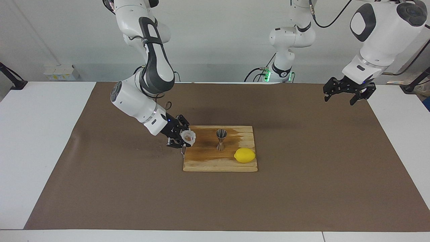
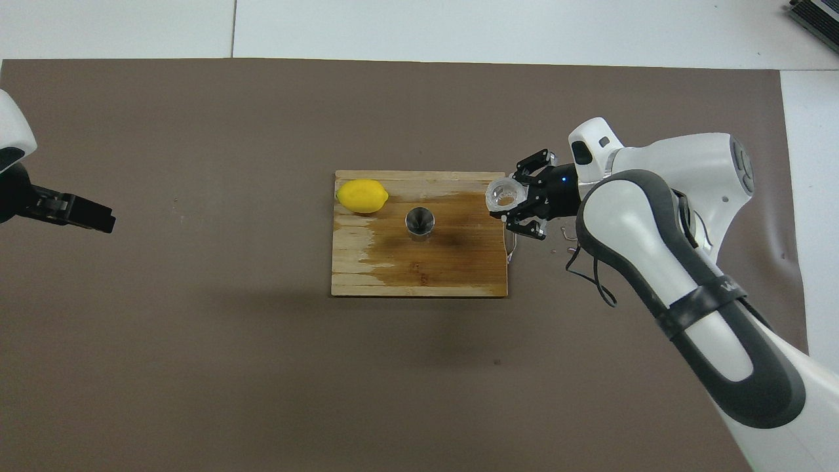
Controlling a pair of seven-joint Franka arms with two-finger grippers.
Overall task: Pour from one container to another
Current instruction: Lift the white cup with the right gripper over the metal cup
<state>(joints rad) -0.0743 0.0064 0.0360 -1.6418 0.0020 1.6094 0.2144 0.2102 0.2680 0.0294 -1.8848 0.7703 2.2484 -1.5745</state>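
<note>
One translucent ridged cup point(image 1: 188, 136), brownish bits inside, clenched in right gripper point(image 1: 183, 137) over board point(image 1: 201, 161) edge. One steel hourglass jigger point(image 1: 221, 139) upright mid-board. One lemon point(image 1: 244, 155) farther out. Left gripper point(image 1: 346, 92) released, waiting off board.

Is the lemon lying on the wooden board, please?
Yes, the facing view shows the lemon resting on the wooden board, at its corner toward the left arm's end and farther from the robots than the jigger.

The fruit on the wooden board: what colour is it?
Plain bright yellow; the lemon shows best in the facing view.
</note>
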